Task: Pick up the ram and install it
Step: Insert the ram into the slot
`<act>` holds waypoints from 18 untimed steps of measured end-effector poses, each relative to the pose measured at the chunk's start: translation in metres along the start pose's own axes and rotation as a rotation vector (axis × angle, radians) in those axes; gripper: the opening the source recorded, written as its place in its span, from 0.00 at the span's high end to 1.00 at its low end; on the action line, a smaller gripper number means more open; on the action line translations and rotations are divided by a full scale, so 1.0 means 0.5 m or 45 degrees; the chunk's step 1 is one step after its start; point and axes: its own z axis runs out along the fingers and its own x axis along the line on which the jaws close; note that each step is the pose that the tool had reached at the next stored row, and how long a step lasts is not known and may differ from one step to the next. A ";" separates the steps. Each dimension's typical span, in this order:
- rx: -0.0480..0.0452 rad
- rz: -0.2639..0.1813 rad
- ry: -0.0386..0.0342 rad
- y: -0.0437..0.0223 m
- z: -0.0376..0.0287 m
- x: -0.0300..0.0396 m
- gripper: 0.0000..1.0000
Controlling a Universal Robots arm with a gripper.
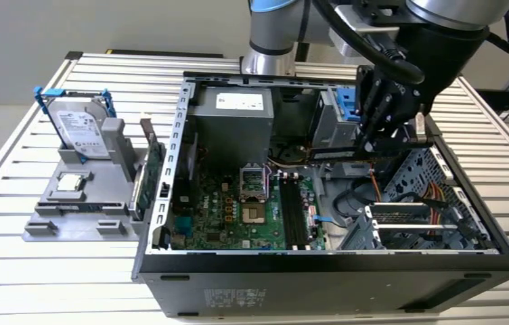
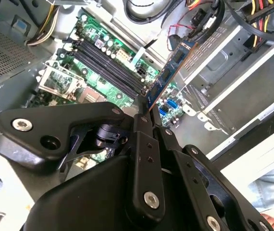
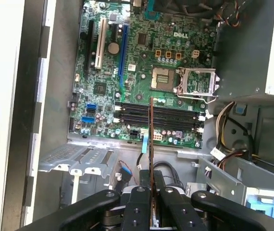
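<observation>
Gripper [image 1: 373, 147] is clenched on the ram [image 1: 340, 154]. In both wrist views you see the fingers [image 2: 144, 144] pinching one end of the stick, with the rest of it poking out past the tips.

The ram is in the air over the open PC case [image 1: 327, 277], roughly level in the exterior view. It hangs above the gap between the motherboard [image 1: 227, 217] and the drive cage [image 1: 422, 179], on the exterior view's right of the memory slots [image 3: 156, 115]. It isn't seated: it's clear of the board, with nothing touching it but the fingers.

In the first wrist view the stick is edge-on, a thin strip running from the fingertips out over the slot bank. You can't tell from that view how high it sits above the slots. All the slots look bare.

The case takes up the middle of the tabletop [image 1: 56, 271], reaching to the edge nearest the exterior camera. The grey fixture [image 1: 74, 220] sits just beside the case wall, toward the tabletop's edge on the exterior view's left. On it:
- The hard drive [image 1: 83, 128] stands upright at the far end.
- The small silver chip [image 1: 72, 181] lies flat in front of the drive.
- A green card [image 1: 151, 179] stands on edge on the side next to the case.
</observation>
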 end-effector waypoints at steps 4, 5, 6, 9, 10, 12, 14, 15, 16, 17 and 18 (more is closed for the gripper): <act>0.000 -0.040 0.0014 0.000 0.000 0.000 1.00; -0.001 -0.051 0.0018 0.000 0.000 0.000 1.00; -0.001 -0.062 0.0021 0.000 0.000 0.000 1.00; -0.002 -0.099 0.0033 0.000 0.000 0.000 1.00; -0.003 -0.112 0.0038 0.000 0.000 0.000 1.00; -0.003 -0.140 0.0047 0.000 0.000 0.000 1.00; -0.004 -0.170 0.0056 0.000 0.000 0.000 1.00; -0.004 -0.185 0.0061 0.000 0.000 0.000 1.00; -0.005 -0.200 0.0066 0.000 0.000 0.000 1.00; -0.005 -0.216 0.0071 0.000 0.000 0.000 1.00; -0.006 -0.231 0.0075 0.000 0.000 0.000 1.00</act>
